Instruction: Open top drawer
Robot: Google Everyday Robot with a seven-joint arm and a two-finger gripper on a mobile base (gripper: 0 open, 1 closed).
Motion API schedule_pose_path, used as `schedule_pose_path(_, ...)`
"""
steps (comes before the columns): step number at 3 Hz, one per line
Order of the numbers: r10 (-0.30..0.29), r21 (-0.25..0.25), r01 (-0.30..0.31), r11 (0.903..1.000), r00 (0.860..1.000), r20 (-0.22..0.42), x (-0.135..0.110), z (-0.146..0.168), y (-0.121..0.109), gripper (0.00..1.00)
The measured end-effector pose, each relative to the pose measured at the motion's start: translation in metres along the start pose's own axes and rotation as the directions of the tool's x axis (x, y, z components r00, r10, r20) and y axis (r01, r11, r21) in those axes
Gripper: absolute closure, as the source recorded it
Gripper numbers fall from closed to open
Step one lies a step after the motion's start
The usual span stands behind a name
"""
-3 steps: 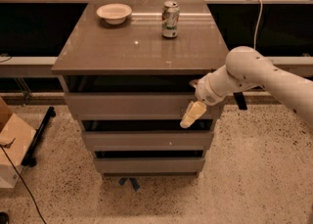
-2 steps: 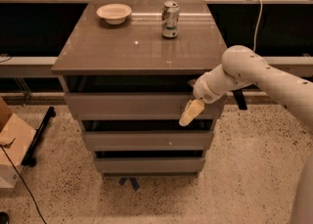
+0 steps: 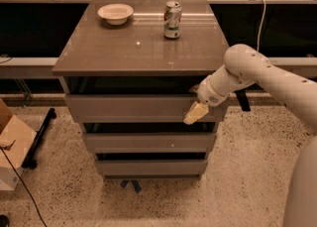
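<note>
End effector at the right end of the top drawer

Camera view: the top drawer sits directly under the tabletop, its wide, plain grey front facing us with a dark gap along its upper edge. The end effector is right at that drawer's right end, its pale tip lying against the front near the lower right corner. Clenched or released? Cannot tell from this angle. The white arm reaches in from the right of the top drawer. Above the top drawer, a bowl stands at the back left of the tabletop and a can stands upright at the back right, well apart from each other. Below the top drawer are two shorter grey drawers. A cardboard box sits on the floor, well to the drawer's left.
</note>
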State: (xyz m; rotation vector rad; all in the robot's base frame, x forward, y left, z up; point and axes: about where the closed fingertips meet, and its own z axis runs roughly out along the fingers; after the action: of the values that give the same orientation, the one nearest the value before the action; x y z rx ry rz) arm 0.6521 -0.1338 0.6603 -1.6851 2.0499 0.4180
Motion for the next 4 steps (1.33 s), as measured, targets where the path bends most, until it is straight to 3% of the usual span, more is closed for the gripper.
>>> schedule_pose_path(1, -0.033, -0.027, 0.032, 0.9991, 0.998, -0.045, 0.005, -0.003, 0.014, 0.6)
schedule_pose_path(2, -0.077, -0.061, 0.072, 0.9955, 0.992, -0.097, 0.009, -0.009, 0.044, 0.83)
schedule_pose_path(3, -0.084, -0.089, 0.072, 0.9934, 0.987, -0.137, 0.016, -0.021, 0.078, 0.8)
schedule_pose_path(4, -0.084, -0.089, 0.072, 0.9934, 0.987, -0.137, 0.016, -0.021, 0.078, 0.56)
